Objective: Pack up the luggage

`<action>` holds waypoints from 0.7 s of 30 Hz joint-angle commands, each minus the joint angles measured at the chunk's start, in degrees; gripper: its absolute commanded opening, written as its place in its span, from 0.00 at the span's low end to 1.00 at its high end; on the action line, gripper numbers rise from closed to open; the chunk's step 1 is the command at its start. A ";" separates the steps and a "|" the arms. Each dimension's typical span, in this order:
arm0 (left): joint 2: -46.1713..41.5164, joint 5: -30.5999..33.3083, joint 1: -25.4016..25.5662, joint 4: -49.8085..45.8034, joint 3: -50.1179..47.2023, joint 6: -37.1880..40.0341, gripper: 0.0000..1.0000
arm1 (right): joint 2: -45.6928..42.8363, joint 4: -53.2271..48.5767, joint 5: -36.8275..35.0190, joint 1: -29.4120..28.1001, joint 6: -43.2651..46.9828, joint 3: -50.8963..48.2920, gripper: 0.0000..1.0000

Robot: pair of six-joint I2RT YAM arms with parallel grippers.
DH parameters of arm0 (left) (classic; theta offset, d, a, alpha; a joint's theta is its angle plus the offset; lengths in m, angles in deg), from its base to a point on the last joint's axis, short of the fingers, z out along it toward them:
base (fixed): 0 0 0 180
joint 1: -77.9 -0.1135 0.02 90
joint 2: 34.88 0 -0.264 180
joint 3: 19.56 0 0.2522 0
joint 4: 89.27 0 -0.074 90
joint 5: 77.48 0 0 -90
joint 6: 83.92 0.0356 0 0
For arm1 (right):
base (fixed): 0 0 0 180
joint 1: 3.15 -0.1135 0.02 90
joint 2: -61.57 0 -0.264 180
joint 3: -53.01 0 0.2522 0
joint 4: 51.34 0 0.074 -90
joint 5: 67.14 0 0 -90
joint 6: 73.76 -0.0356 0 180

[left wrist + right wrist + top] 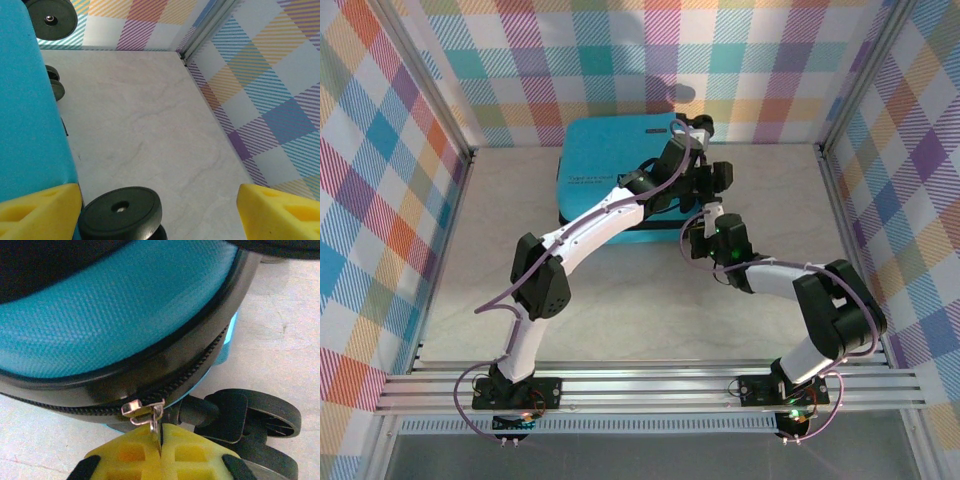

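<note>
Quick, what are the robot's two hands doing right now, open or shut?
Left hand: open, holding nothing.
Right hand: closed on the small silver metal zipper pull of the turquoise hard-shell suitcase.

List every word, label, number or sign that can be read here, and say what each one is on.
Dark print on the lid of the luggage: too small to read.
Zipper pull in the right gripper: no legible marking.
No other text can be made out.
</note>
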 commanded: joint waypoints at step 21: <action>5.42 -3.63 0.34 -24.63 18.28 17.96 0.83 | -0.81 -3.26 2.52 1.72 0.05 2.52 0.00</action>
